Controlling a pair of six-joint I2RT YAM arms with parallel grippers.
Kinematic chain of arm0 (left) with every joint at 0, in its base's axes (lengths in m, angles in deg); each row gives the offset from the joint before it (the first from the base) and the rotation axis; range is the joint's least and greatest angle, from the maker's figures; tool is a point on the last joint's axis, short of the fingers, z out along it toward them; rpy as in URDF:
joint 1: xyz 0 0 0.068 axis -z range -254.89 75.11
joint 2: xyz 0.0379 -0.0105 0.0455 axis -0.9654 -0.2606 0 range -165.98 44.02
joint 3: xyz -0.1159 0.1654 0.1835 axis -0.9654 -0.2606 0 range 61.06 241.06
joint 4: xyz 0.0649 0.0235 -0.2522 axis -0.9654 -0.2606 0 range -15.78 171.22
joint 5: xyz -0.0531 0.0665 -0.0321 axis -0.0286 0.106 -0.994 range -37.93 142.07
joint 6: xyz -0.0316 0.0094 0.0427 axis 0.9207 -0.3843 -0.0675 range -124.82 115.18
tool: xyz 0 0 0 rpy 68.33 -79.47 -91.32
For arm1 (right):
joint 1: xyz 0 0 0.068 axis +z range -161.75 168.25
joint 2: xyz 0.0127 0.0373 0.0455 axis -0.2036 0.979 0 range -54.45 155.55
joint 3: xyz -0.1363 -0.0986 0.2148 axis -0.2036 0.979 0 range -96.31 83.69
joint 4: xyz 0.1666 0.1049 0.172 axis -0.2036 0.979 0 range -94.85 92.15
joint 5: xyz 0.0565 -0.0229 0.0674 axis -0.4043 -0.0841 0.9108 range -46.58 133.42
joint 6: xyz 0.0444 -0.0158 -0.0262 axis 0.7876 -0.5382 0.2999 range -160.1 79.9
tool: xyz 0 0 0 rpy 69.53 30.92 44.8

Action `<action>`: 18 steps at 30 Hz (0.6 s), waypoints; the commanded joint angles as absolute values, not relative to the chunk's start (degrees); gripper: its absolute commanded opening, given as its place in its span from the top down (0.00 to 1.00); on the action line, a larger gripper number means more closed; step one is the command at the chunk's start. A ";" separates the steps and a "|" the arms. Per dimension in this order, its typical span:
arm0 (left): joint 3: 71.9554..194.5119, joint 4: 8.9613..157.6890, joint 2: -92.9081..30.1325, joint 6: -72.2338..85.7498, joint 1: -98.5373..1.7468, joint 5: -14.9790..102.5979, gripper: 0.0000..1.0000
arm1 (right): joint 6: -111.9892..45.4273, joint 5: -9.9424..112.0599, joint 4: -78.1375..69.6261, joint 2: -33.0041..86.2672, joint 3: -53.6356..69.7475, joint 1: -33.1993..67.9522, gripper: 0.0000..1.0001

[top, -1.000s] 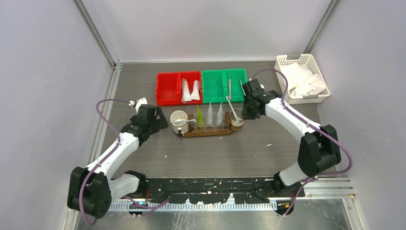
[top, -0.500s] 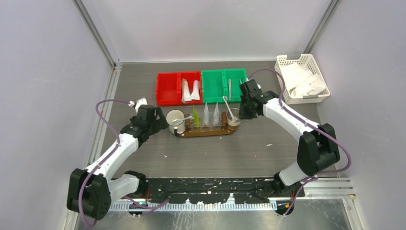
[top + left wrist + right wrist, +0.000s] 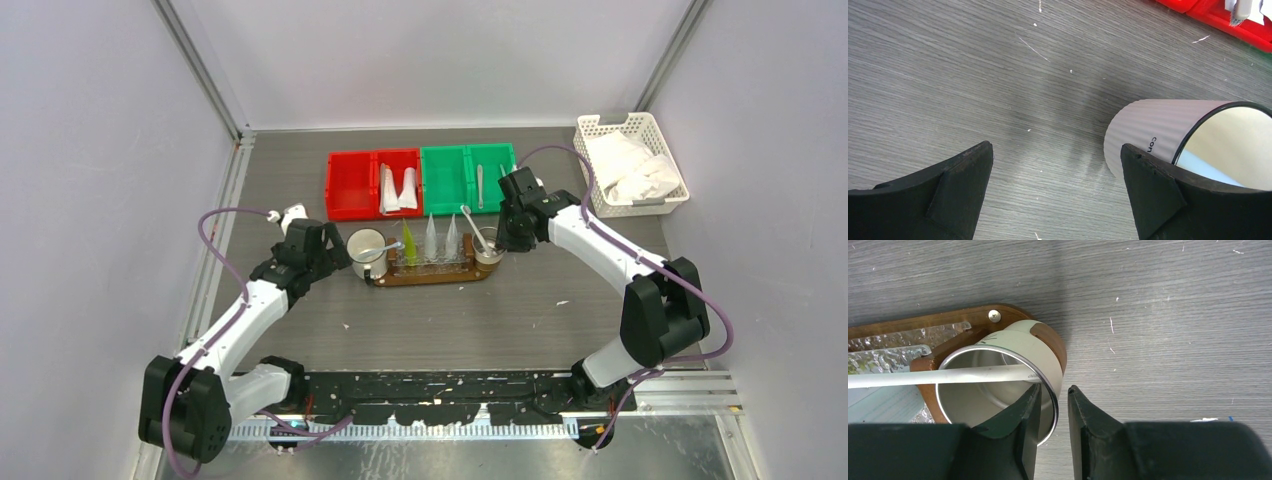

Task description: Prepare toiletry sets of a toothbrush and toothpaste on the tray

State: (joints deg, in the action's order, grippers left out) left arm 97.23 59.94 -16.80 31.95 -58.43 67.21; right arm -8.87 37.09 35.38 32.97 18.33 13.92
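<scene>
Toothbrush [image 3: 948, 376] is leaning in the metal cup [image 3: 1020, 340] at the tray's [image 3: 430, 278] right end; the right gripper [image 3: 1054, 390] is letting go of that cup's rim (one finger inside). The left gripper [image 3: 1055, 150] is hovering spread beside the white cup [image 3: 1148, 135]. Three tubes [image 3: 431, 238] are standing between the cups.
</scene>
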 commanded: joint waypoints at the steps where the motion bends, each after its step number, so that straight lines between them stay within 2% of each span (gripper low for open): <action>1: 98.05 60.46 -15.52 30.98 -58.72 67.19 0.00 | -8.64 36.74 35.51 31.74 17.86 14.23 0.67; 9: 98.81 59.25 -14.63 30.43 -58.72 67.92 0.00 | -8.80 35.44 36.27 30.52 17.60 14.09 0.58; 18: 99.87 57.29 -12.77 29.90 -58.72 68.76 0.00 | -9.07 35.02 37.07 29.13 17.33 13.03 0.54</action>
